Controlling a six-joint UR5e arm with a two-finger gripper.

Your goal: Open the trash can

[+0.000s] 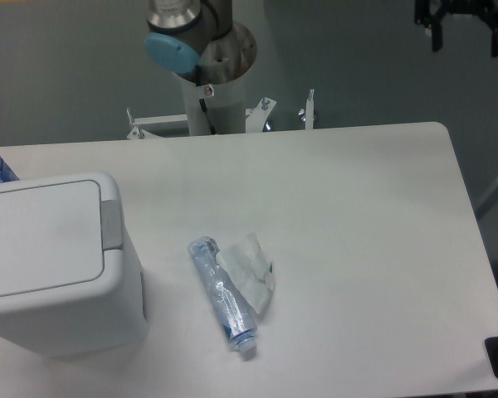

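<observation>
White plastic made up the trash can point(54, 265), which sat at the tabletop's point(357, 215) left edge with its flat lid shut and the grey tab point(111, 225) on its right rim. Just beside it lay a crushed clear bottle point(224, 294) — crumpled wrapper point(253, 269) touching. Far off at top right hung the dark claw point(465, 29), fingers apart, holding nothing.

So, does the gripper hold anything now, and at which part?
Nothing is held. The gripper hangs high over the table's far right corner, far from the bin and the bottle.
</observation>
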